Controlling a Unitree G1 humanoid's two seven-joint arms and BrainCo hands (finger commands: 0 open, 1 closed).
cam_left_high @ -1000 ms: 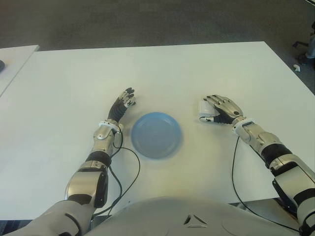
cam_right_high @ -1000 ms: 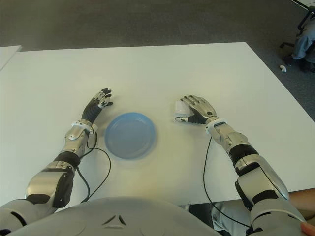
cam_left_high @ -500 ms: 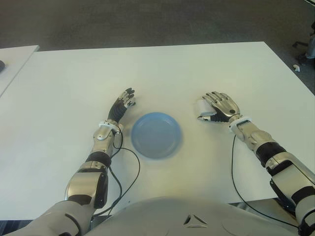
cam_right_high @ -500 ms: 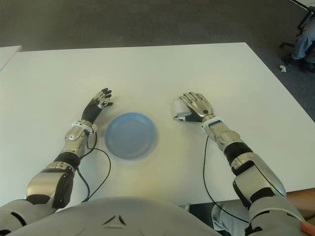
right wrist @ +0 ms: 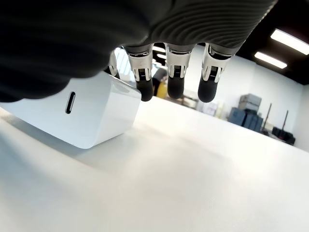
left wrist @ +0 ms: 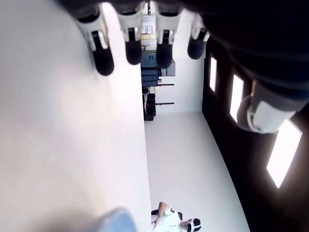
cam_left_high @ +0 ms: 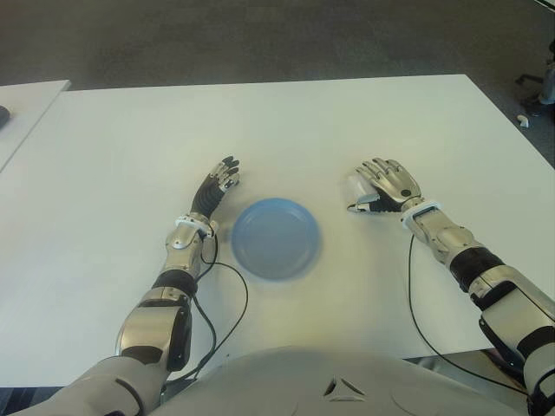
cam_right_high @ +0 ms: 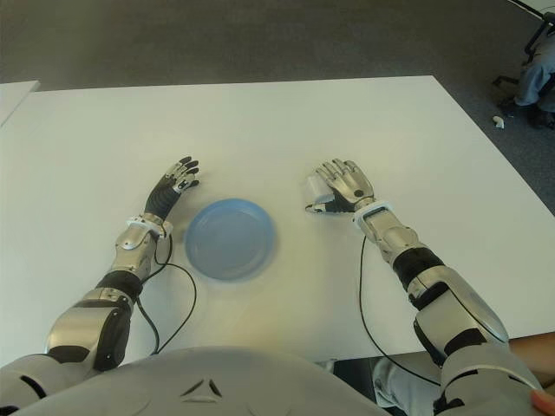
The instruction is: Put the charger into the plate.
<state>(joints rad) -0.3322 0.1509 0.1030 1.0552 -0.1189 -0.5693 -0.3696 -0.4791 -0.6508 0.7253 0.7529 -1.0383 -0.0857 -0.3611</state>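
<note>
Your right hand (cam_right_high: 345,184) covers most of the charger (cam_right_high: 317,185) right of centre; the plate (left wrist: 113,222) is a blurred sliver cut at the left wrist view's bottom edge.

Both eye views look down from the head onto the white surface (cam_left_high: 286,130), sharing the blue plate (cam_left_high: 275,237) between the two hands. The left wrist view hugs the left hand (cam_left_high: 217,184), facing past its fingertips. The right wrist view skims low, close under the right hand (cam_right_high: 342,185), at the charger (right wrist: 82,114).
</note>
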